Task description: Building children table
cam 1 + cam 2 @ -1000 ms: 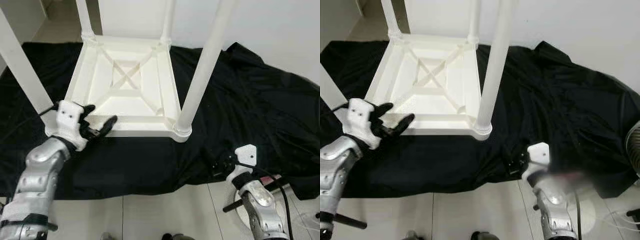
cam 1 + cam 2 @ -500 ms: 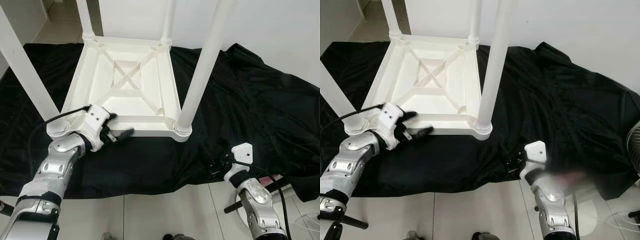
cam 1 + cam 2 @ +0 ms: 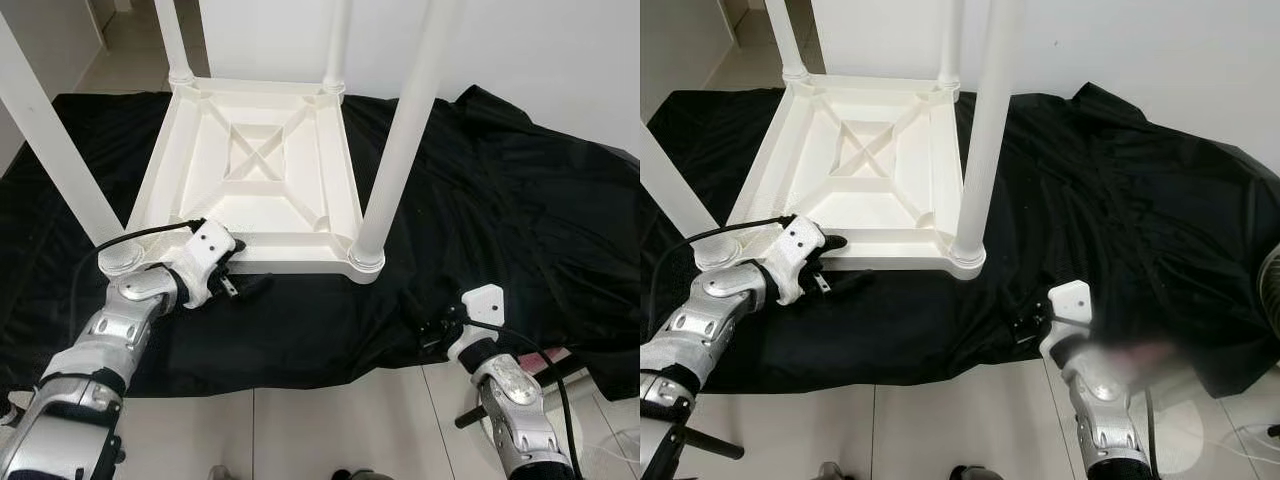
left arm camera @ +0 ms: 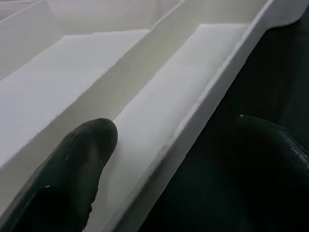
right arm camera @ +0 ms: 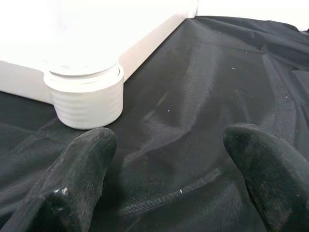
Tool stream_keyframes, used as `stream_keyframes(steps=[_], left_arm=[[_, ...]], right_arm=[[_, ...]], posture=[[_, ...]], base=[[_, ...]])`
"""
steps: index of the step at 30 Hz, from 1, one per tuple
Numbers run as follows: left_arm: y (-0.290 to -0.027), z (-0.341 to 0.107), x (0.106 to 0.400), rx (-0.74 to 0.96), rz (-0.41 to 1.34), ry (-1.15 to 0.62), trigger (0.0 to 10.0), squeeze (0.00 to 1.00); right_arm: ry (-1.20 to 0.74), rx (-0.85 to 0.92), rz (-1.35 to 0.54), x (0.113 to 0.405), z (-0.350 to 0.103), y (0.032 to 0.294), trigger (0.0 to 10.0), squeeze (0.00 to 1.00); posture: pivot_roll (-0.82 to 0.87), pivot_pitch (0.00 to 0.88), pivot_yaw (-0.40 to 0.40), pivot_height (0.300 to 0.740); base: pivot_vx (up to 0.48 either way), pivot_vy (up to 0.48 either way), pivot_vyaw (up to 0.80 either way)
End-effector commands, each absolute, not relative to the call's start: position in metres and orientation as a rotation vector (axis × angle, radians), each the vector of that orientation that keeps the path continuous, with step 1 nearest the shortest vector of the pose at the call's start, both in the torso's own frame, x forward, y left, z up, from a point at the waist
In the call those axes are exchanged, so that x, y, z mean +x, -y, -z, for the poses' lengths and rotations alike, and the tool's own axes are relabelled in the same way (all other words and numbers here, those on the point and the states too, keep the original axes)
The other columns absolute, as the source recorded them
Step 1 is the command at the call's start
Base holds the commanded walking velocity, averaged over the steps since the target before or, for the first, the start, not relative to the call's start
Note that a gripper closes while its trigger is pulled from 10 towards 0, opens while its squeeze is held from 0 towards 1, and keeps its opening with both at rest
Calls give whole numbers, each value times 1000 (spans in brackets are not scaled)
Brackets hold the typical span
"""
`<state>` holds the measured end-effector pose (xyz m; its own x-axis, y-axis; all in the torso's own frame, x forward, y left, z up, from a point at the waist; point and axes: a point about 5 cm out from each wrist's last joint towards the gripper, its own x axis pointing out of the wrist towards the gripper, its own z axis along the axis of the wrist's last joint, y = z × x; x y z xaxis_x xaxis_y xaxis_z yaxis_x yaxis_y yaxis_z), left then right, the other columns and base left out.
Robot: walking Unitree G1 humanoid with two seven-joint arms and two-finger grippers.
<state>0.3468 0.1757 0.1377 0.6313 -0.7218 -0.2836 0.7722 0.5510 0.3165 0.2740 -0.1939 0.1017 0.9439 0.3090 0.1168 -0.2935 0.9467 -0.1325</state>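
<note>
Left eye view, nearest: the right gripper [image 3: 437, 332] hangs low over the near edge of the black cloth [image 3: 520, 210], just above the tiled floor [image 3: 330, 425].
Right gripper state: its two fingers stand wide apart with nothing between them; the right wrist view looks across bare cloth to the ribbed collar [image 5: 86, 99] at the foot of the near right leg [image 3: 400, 150], well apart from the fingertips.
Left gripper: the left gripper [image 3: 240, 272] sits at the near rim of the upturned white table [image 3: 255, 170], close to the near left corner.
Left gripper state: open, straddling the rim; in the left wrist view one finger [image 4: 72, 164] lies inside the channel of the frame and the other is outside over the cloth. It has not closed on the rim.
What changed: a second ago the left gripper was beside the near left leg [image 3: 55, 150], fingers spread clear of the frame; half a second ago it had swung in over the rim; now it is lower, with the rim between the fingers. The right gripper has barely moved.
Table: upside down on the cloth, all four legs seated in their corners and pointing up.
Meaning for the task: the legs look fitted, so the likely step in hand is gripping the frame to shift or turn the table.
</note>
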Motion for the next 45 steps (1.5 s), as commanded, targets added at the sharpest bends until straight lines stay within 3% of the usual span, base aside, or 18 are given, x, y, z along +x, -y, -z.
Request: stream_keyframes(steps=[1, 2, 4, 8, 9, 19, 29, 30, 31, 32, 35, 37, 39, 40, 41, 43, 44, 45], left_arm=[[-174, -129, 341, 469, 1040, -213, 10000, 0], [-174, -127, 340, 453, 1091, -260, 7059, 0], [-175, -126, 338, 440, 1126, -293, 6588, 0], [-176, -126, 333, 453, 1205, -335, 6157, 0], [-178, -126, 329, 473, 1236, -350, 7529, 0], [-196, -134, 309, 498, 1370, -385, 8392, 0], [-199, -138, 284, 469, 1446, -387, 4314, 0], [-196, -137, 287, 465, 1427, -376, 6706, 0], [-196, -137, 287, 465, 1427, -376, 6706, 0], [-191, -136, 292, 451, 1403, -363, 8706, 0], [-188, -136, 294, 445, 1397, -360, 8706, 0], [-183, -133, 293, 464, 1411, -363, 6392, 0], [-181, -132, 292, 474, 1422, -366, 6392, 0], [-179, -130, 291, 484, 1430, -376, 8784, 0], [-179, -130, 291, 484, 1430, -376, 8784, 0], [-176, -124, 286, 492, 1458, -410, 4039, 0], [-176, -124, 286, 492, 1458, -410, 4039, 0], [-175, -123, 284, 487, 1470, -421, 1020, 0]], right_arm=[[128, -140, -302, 274, -99, 197, 10000, 0], [129, -145, -305, 276, -100, 197, 10000, 0], [129, -149, -308, 277, -100, 197, 10000, 0], [131, -155, -312, 279, -101, 196, 10000, 0], [133, -159, -313, 279, -101, 196, 10000, 0], [132, -165, -319, 281, -99, 195, 10000, 0], [129, -171, -335, 283, -98, 193, 10000, 0], [127, -171, -338, 284, -98, 192, 10000, 0], [127, -171, -338, 284, -98, 192, 10000, 0], [125, -169, -342, 285, -97, 191, 10000, 0], [124, -169, -344, 285, -97, 191, 10000, 0], [125, -170, -352, 286, -97, 189, 10000, 0], [126, -172, -355, 286, -97, 188, 10000, 0], [127, -174, -355, 286, -97, 188, 10000, 0], [127, -174, -355, 286, -97, 188, 10000, 0], [128, -176, -341, 286, -97, 191, 10000, 0], [128, -176, -341, 286, -97, 191, 10000, 0], [128, -176, -337, 286, -97, 192, 10000, 0]], posture=[[-21, 101, -12, 740], [-19, 101, -13, 740], [-19, 101, -13, 740], [-20, 102, -11, 740], [-19, 104, -8, 740], [-9, 111, -11, 740], [3, 113, -14, 740], [6, 114, -16, 740], [6, 114, -16, 740], [10, 117, -21, 740], [10, 117, -21, 740], [5, 116, -18, 740], [5, 116, -18, 740], [1, 115, -16, 740], [1, 115, -16, 740], [-5, 113, -9, 740], [-5, 113, -9, 740], [-7, 113, -7, 740]], base=[[0, 0, 0], [0, 0, 0], [0, 0, 0], [0, 0, 0], [0, 0, 0], [0, 0, 0], [0, 0, 0], [0, 0, 0], [0, 0, 0], [0, 0, 0], [0, 0, 0], [0, 0, 0], [0, 0, 0], [0, 0, 0], [0, 0, 0], [0, 0, 0], [0, 0, 0], [0, 0, 0]])
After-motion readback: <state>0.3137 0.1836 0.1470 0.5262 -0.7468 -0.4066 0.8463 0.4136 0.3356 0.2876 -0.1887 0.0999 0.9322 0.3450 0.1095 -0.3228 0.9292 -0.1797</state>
